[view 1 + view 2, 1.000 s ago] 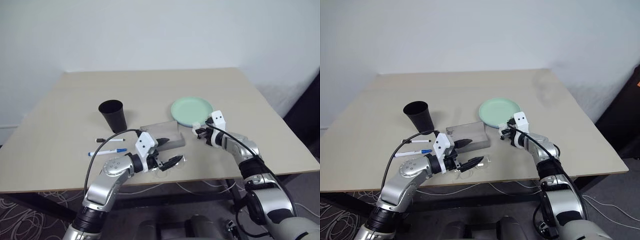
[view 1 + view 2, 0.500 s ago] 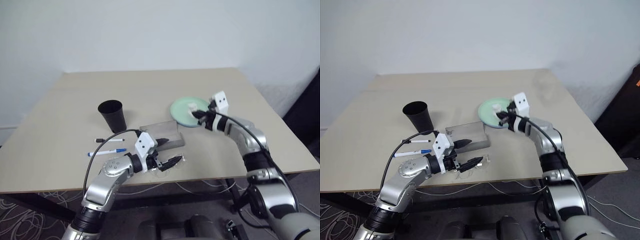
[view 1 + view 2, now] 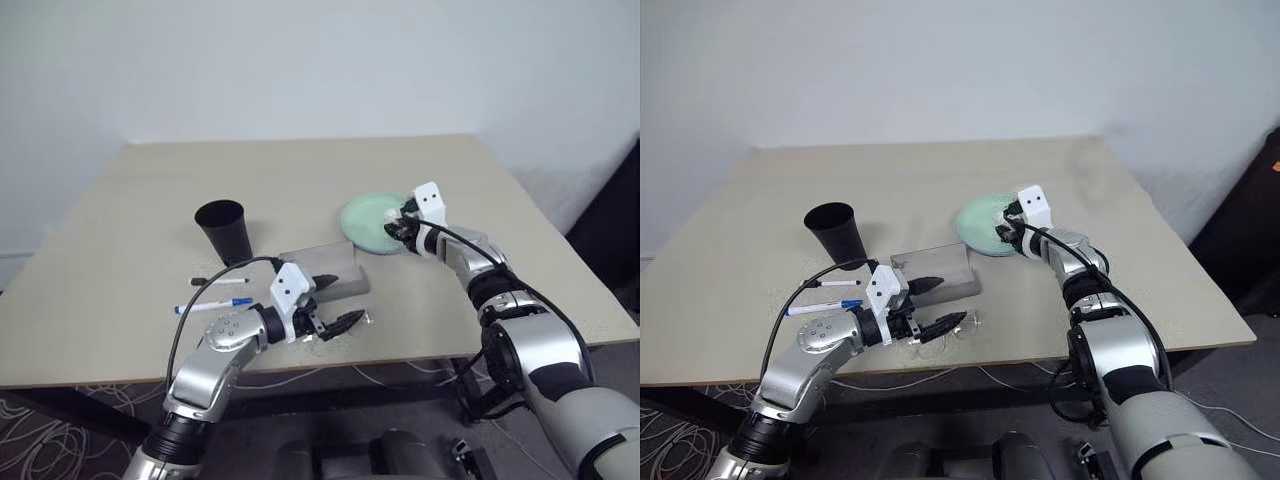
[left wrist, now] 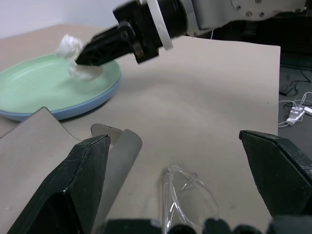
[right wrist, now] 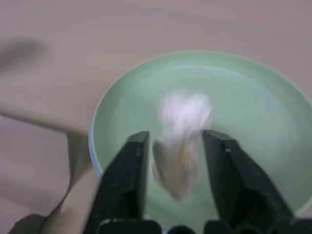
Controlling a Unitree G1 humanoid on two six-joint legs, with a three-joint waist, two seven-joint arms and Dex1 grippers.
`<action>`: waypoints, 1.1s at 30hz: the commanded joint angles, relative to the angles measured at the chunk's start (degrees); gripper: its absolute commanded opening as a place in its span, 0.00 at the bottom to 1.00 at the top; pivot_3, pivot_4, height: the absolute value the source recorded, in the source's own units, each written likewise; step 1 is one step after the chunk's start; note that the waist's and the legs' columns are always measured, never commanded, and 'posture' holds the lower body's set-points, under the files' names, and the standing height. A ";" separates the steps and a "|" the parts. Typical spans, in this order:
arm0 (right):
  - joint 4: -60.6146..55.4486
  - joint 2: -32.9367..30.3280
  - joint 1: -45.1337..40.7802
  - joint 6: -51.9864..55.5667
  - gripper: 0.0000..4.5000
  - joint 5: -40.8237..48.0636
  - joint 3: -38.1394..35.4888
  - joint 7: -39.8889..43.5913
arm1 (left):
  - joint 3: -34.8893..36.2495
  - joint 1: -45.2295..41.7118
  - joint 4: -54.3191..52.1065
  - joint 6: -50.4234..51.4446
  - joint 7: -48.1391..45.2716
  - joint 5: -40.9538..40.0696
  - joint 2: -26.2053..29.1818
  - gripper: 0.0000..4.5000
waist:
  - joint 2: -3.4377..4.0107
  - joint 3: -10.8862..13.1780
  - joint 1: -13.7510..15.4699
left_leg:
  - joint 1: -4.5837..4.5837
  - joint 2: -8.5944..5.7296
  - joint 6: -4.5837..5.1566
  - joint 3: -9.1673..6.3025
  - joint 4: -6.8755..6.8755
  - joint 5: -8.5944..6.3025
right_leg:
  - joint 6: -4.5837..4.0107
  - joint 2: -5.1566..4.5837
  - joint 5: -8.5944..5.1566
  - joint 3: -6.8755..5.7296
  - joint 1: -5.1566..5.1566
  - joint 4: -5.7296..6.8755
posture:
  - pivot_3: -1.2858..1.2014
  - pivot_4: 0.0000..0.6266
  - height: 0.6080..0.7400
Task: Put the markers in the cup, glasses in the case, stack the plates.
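The mint green plate (image 3: 368, 215) lies on the table, and its light blue underside shows at the edge. My right gripper (image 5: 170, 139) hovers over the green plate with its fingers apart and a blurred white tissue lump (image 5: 183, 122) between them. Near the table's front edge my left gripper (image 3: 335, 302) stands wide open over the clear glasses (image 4: 187, 195) without touching them. The grey case (image 3: 325, 265) lies just behind the glasses. To the left stands the black cup (image 3: 225, 230), with the black-capped marker (image 3: 222, 280) and the blue-capped marker (image 3: 215, 304) in front of it.
The beige table (image 3: 300, 170) has bare room at the back and on the far left. A black cable (image 3: 200, 300) loops from my left arm over the markers. A white wall stands behind the table.
My right gripper rose with the tissue from the plate's near side to over the green plate, and its fingers have parted. The left arm has kept still.
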 commanded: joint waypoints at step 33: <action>-47.33 -4.26 26.73 4.26 1.00 2.81 2.99 11.47 | -3.60 -22.10 17.88 3.57 -34.17 0.23 19.55 1.00 | 0.05 0.03 0.03 | -0.06 -0.03 -0.01 -0.03 0.11 0.00 | -0.02 -0.04 -0.03 -0.10 0.02 -0.01 | 0.52 0.00 1.00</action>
